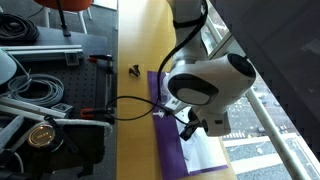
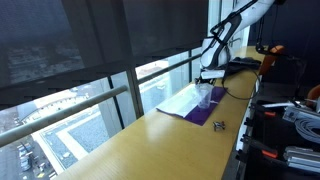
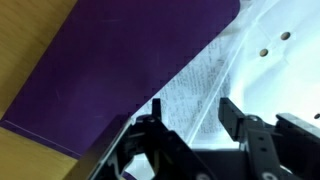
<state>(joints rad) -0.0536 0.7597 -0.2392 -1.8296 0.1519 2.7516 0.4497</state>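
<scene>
My gripper [image 3: 190, 112] is open, its two black fingers spread just above a white printed sheet [image 3: 205, 80] that lies half on a purple folder [image 3: 120, 70]. Nothing is between the fingers. In an exterior view the gripper [image 1: 188, 126] hangs low over the purple folder [image 1: 170, 140] and the white sheet [image 1: 205, 152] on the wooden tabletop. In both exterior views the arm [image 2: 222, 40] reaches down to the folder [image 2: 190, 108]. The sheet has punched holes near one edge [image 3: 275, 42].
The long wooden table [image 1: 135, 120] runs beside a window with a railing [image 1: 270, 110]. A small black clip [image 1: 135, 70] lies on the table beyond the folder, also in an exterior view [image 2: 219, 125]. Cables, clamps and gear [image 1: 40, 90] crowd the side away from the window.
</scene>
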